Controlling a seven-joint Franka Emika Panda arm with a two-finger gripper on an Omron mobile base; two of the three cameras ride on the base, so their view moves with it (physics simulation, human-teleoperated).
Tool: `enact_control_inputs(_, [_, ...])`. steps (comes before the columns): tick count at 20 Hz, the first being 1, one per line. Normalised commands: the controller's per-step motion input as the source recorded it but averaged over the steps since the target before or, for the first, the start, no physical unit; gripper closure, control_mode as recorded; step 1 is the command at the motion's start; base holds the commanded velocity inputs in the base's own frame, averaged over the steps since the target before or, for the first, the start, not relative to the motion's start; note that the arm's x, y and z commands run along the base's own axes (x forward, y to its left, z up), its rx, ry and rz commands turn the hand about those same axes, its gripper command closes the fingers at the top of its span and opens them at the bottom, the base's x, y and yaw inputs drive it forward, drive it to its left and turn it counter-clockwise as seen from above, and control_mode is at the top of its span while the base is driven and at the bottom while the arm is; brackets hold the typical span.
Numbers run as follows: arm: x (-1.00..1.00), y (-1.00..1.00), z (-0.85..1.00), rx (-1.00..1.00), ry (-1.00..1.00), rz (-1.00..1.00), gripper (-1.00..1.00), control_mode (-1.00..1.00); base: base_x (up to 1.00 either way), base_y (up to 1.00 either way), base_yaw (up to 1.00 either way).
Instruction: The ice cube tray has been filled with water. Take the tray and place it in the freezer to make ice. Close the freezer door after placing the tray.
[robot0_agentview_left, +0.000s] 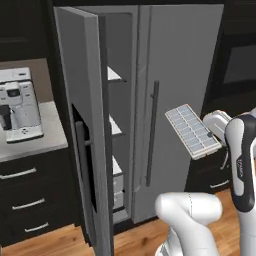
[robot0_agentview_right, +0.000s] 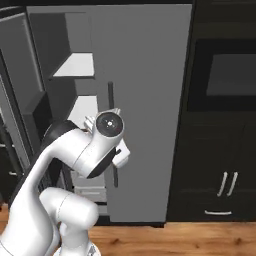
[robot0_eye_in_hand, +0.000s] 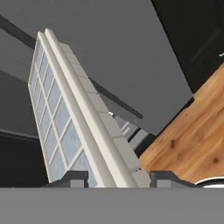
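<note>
Pincer clamps the ice cube tray by one end, carrying it right of the open freezer.

My glossy white arm with rounded, bulbous links carries a dark charcoal band along its upright forearm, faint lettering on it. I see a round black cap ringed in grey at one joint.
</note>
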Motion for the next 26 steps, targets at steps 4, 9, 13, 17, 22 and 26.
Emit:
enact_control_inputs(4, [0.0,0.0,0.0,0.0,0.0,0.0,1.0,1.0,0.0,0.35,0.45])
enact_control_inputs(9, [0.0,0.0,0.0,0.0,0.0,0.0,1.0,1.0,0.03,0.31,0.42])
enact_control_inputs(13, [0.0,0.0,0.0,0.0,0.0,0.0,1.0,1.0,0.09,0.11,0.39])
enact_control_inputs(17, [0.0,0.0,0.0,0.0,0.0,0.0,1.0,1.0,0.01,0.0,0.28])
enact_control_inputs(22, [0.0,0.0,0.0,0.0,0.0,0.0,1.0,1.0,0.0,0.0,0.22])
enact_control_inputs(26, [0.0,0.0,0.0,0.0,0.0,0.0,1.0,1.0,0.0,-0.04,0.17])
